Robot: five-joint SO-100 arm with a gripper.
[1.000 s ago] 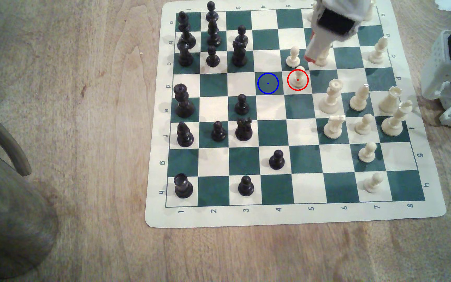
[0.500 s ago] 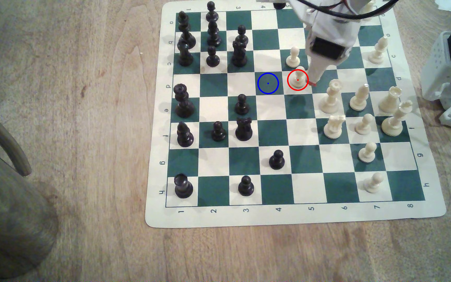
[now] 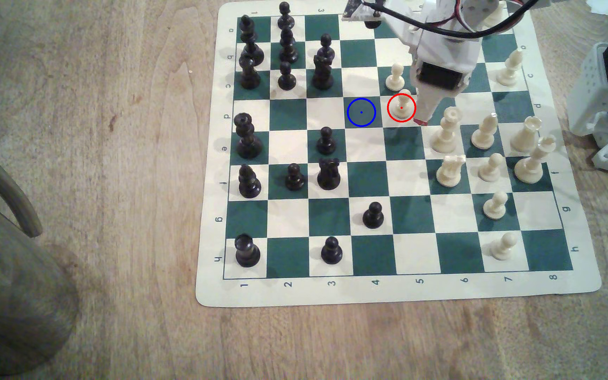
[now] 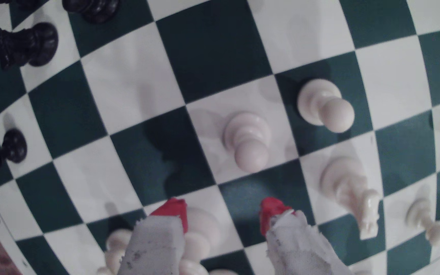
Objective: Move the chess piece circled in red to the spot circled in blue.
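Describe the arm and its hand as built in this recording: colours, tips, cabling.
The arm is white printed plastic with a black rectangular servo block set in its wrist. A black cable loops across it, beside thin red and white wires. The hand has two white fingers, rough-edged and scuffed grey, each capped with a red tip.

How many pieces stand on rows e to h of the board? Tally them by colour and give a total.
Black pieces: 8
Cream pieces: 8
Total: 16
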